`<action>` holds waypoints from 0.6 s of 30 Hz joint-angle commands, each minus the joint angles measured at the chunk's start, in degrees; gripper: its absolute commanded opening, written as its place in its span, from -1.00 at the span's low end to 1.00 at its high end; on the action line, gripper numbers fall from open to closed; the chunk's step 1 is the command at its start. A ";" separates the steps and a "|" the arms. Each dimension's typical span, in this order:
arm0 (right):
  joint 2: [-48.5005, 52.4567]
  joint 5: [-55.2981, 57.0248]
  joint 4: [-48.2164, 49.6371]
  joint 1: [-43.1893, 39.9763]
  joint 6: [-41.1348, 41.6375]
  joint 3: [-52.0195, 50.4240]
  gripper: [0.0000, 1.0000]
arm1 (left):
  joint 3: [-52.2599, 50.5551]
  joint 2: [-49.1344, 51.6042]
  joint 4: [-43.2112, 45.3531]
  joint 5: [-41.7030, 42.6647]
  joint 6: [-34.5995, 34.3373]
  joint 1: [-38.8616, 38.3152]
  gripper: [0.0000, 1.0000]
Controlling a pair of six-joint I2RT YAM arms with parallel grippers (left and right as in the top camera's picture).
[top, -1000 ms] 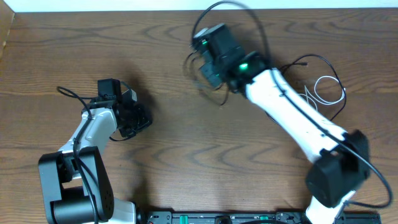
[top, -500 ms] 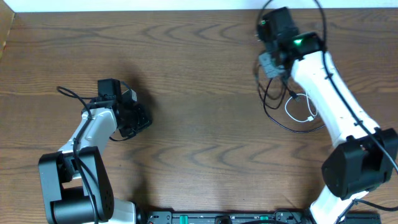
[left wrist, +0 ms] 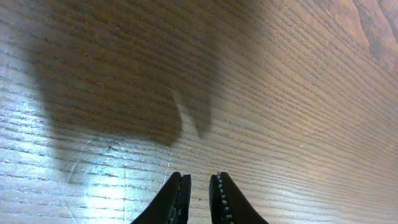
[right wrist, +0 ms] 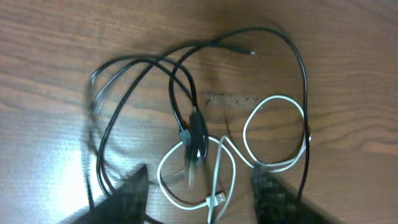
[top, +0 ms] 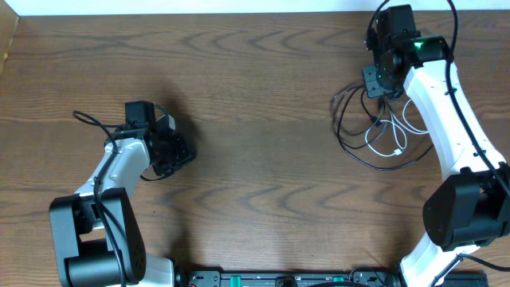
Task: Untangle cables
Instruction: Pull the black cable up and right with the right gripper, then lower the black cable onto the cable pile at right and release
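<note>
- Change since the earlier overhead frames: right arm [top: 446,119] has swung from the 12 o'clock edge of the table [top: 263,96] to its 2 o'clock corner; the cords that hung from its claw then now lie on the wood; left arm [top: 119,167] has not shifted.
- Right gripper [right wrist: 199,171]: released; fingers spread wide, nothing between them; it hangs above the cable heap, not touching it.
- Left gripper [left wrist: 199,186]: a narrow slit between the fingers, empty; just above bare wood at the table's 9 o'clock, well apart from the cables.
- Black cable [right wrist: 273,32]: the longer one; lies flat in several wide loops at the table's 2 to 3 o'clock, just below the right gripper in the overhead view; in the right wrist view one thin plug tip points to 3 o'clock; a dark connector body lies near the middle of the heap.
- White cable [right wrist: 267,167]: the shorter one; two small loops side by side, enclosed by the black cable's outer loop; its flat plug lies at 6 o'clock of the wrist view.
- Relation: the two cables cross at the middle, the black connector lying over the left white loop; at 3 o'clock the black cord runs alongside the right white loop, touching or nearly so; which it is cannot be told.
</note>
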 commanded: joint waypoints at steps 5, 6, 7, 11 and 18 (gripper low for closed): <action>0.31 -4.83 -0.02 -0.17 0.42 0.07 0.91 | -0.22 0.35 -0.31 -0.74 -0.39 0.22 -0.28; 0.31 -7.96 0.20 -0.15 0.44 0.07 0.93 | -0.22 0.35 -0.31 -0.74 -0.39 0.22 -0.20; 0.33 -11.74 0.31 -0.11 0.42 0.07 0.93 | -0.22 0.35 -0.33 -0.72 -0.39 0.22 -0.18; 0.72 -24.76 0.37 -0.11 0.39 0.00 0.97 | -0.22 0.35 -1.18 2.40 2.62 0.22 -0.22; 1.25 -25.86 0.17 1.01 0.44 -1.57 0.99 | -0.22 0.35 -1.33 8.15 7.41 0.22 -0.11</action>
